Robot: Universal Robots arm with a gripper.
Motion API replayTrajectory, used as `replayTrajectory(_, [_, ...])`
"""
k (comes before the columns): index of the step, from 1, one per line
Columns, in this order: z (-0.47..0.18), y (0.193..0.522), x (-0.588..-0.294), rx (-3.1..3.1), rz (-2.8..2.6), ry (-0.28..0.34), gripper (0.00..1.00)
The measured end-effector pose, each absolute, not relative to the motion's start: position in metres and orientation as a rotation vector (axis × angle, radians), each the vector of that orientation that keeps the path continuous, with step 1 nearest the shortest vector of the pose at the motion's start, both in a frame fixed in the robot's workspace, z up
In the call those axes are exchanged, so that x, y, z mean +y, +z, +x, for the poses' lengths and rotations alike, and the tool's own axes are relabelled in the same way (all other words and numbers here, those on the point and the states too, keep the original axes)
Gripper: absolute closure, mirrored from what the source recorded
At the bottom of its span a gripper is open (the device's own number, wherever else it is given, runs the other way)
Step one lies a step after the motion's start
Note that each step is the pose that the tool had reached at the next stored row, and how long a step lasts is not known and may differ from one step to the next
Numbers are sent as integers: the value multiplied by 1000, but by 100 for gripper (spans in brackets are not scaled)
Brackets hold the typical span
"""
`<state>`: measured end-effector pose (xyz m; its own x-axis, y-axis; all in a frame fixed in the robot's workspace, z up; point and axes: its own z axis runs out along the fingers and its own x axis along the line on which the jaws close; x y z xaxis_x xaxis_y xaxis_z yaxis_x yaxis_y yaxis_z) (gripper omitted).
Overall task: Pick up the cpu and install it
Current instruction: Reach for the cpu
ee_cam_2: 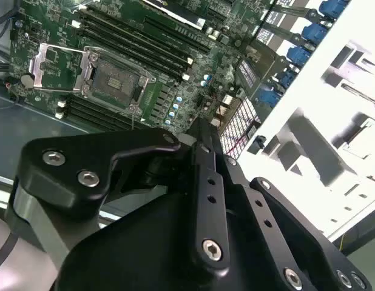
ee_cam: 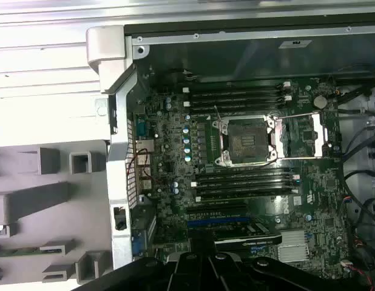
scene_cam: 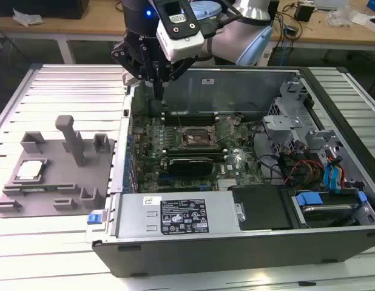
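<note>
The cpu [scene_cam: 30, 170], a pale silver square chip, lies in a recess of the grey fixture plate [scene_cam: 54, 194] at the exterior view's left, outside the computer case. My gripper [scene_cam: 158, 91] hangs above the case's far corner on that same side, well away from the cpu, with its black fingers pressed together and nothing between them. In the second wrist view the gripper [ee_cam_2: 199, 128] tapers to one narrow tip over the motherboard. The cpu socket [scene_cam: 196, 138] [ee_cam_2: 118, 76] [ee_cam: 245, 136] stands empty, its metal load plate [ee_cam: 312, 133] flipped open beside it.
The open case [scene_cam: 193, 248] holds the green motherboard [scene_cam: 175, 151], memory sticks [ee_cam: 236, 97], a graphics card [scene_cam: 187, 162], drive cages and cables [scene_cam: 309, 163]. A tall grey post [scene_cam: 69, 136] and small blocks rise from the fixture plate. Everything rests on a ribbed metal table [scene_cam: 54, 91].
</note>
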<state>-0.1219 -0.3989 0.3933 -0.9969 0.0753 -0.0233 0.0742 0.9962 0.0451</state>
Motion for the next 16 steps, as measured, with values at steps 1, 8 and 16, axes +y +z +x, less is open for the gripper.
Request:
replayTrajectory(1, [-122,393,-399,3114,117,69,89])
replayTrajectory(8, [-122,393,-399,3114,117,69,89])
replayTrajectory(16, [-133,393,-399,3114,117,69,89])
